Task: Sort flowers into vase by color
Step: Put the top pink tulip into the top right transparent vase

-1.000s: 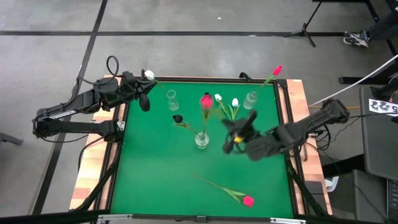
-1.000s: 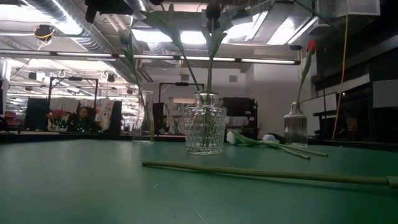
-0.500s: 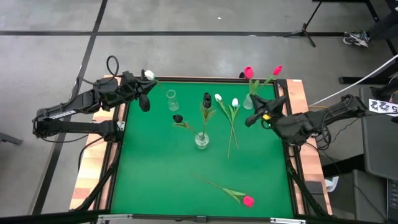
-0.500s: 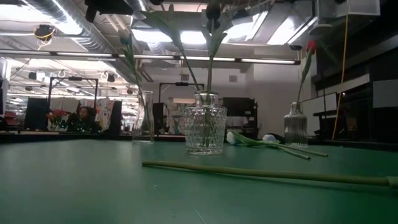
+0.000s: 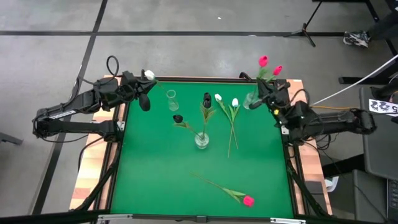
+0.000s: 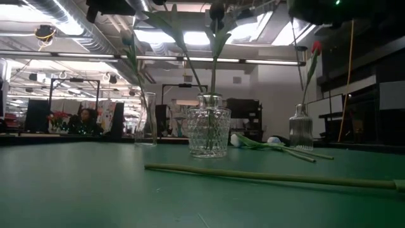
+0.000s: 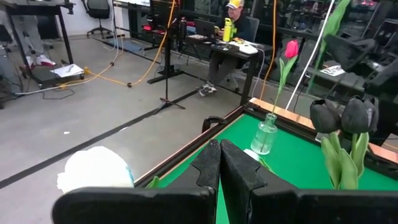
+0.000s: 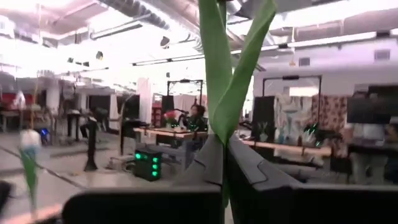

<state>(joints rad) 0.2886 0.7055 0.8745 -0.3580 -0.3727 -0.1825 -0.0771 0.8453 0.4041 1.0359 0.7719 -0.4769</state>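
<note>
Right arm holds a pink tulip over the corner vase

The right gripper (image 5: pixel 268 93) has its fingers clamped on the stem of a pink tulip (image 5: pixel 263 61), upright beside the small vase (image 5: pixel 250 99) already holding another pink tulip (image 5: pixel 277 70). The left gripper (image 5: pixel 144 93) waits at the desk's (image 5: pixel 155 174) far left corner, fingers closed on nothing. Two white tulips (image 5: pixel 226 101) and one pink tulip on the desk (image 5: pixel 248 200) lie loose

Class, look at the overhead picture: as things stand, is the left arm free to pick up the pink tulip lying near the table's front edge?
Probably yes: the left gripper is shut but empty at the far-left corner, though well away from the pink tulip.
</note>
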